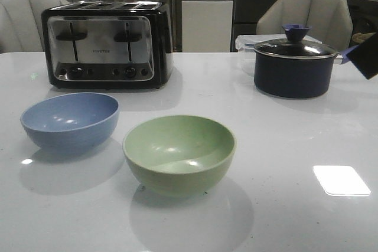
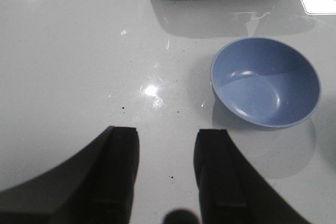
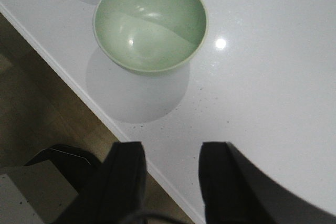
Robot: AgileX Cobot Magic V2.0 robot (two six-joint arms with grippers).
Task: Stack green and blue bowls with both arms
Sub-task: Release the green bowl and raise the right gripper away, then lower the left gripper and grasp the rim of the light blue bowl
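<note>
The dusty blue bowl (image 1: 69, 119) stands upright on the white table at the left; it also shows in the left wrist view (image 2: 265, 82). The pale green bowl (image 1: 179, 153) stands upright beside it, nearer the front centre, and shows in the right wrist view (image 3: 150, 22). The bowls stand apart and both are empty. My left gripper (image 2: 166, 145) is open and empty above bare table, short of the blue bowl. My right gripper (image 3: 172, 158) is open and empty over the table's front edge, short of the green bowl. Only the right gripper shows in the front view.
A chrome and black toaster (image 1: 106, 44) stands at the back left. A dark lidded saucepan (image 1: 294, 66) stands at the back right with a clear container (image 1: 248, 42) behind it. The table edge (image 3: 79, 95) and floor show in the right wrist view.
</note>
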